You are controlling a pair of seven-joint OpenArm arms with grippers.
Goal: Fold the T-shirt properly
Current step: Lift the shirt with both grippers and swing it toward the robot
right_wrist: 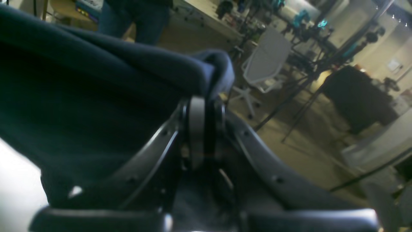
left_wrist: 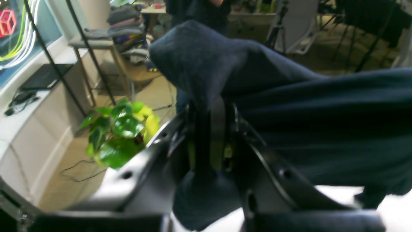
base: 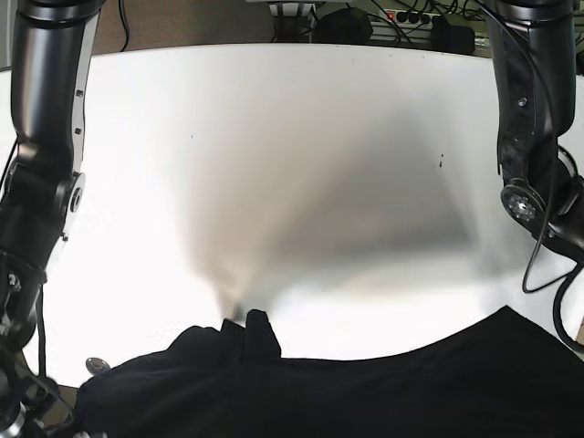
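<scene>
Two claws, both clamped on cloth, as far as I can read my wrist feeds. The left gripper point(left_wrist: 212, 129) sits at centre frame with its jaws drawn together on a bunched peak of the dark navy T-shirt point(left_wrist: 322, 129), which rises above the fingers and stretches off to the right edge. The right gripper point(right_wrist: 204, 129) likewise pinches a rolled edge of the shirt, the fabric spreading to the upper left of that view. From the base camera the shirt point(base: 365, 392) fills the bottom of the frame, blurred, over the white table point(base: 292, 137), whose upper part is bare apart from a soft shadow. I judge the folding is barely begun: the garment is lifted and spread between the arms, no neat fold is visible, and laying it flat and folding it remain.
</scene>
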